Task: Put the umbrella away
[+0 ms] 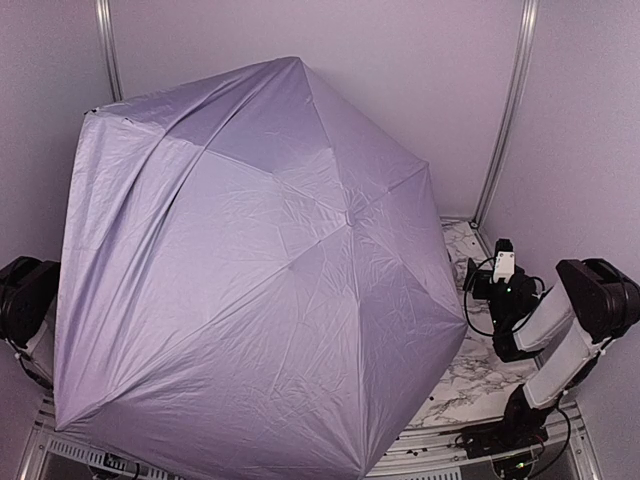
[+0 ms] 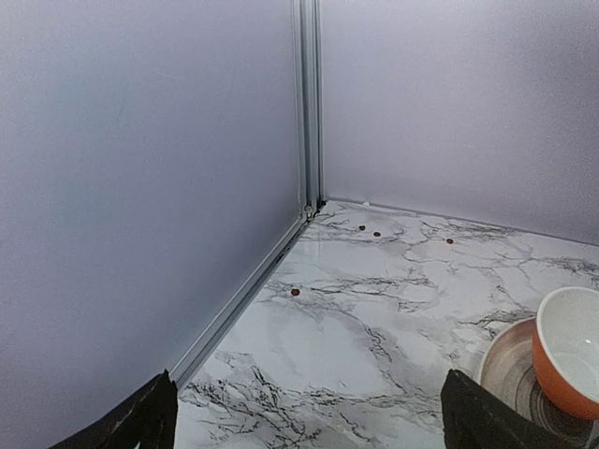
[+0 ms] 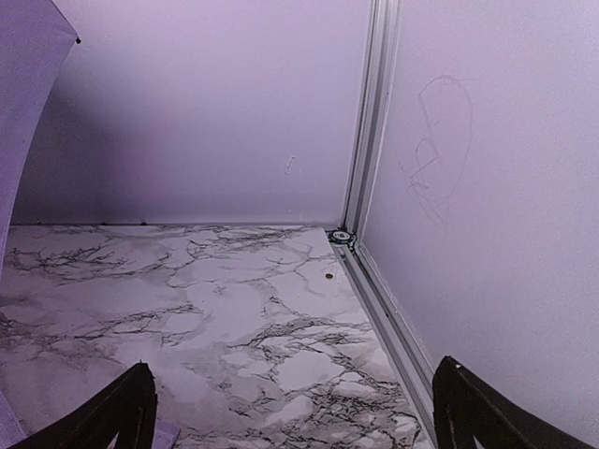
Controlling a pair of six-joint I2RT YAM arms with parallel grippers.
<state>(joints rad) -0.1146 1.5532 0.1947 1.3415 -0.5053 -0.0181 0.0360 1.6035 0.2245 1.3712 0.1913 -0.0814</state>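
Top external: wrinkly lavender umbrella (image 1: 250, 280)

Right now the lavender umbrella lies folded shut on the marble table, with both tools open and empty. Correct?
No: the umbrella is spread fully open, its canopy covering most of the table, as the top view shows. The left tool and right tool are open and empty.

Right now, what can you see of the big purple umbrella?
The umbrella is fully open: a wide canopy of thin, wrinkly, pale lavender fabric, with seams fanning out from its middle. It covers most of the marble table, reaching the near edge. Its shaft, handle and ribs are hidden underneath. Nothing grips it.
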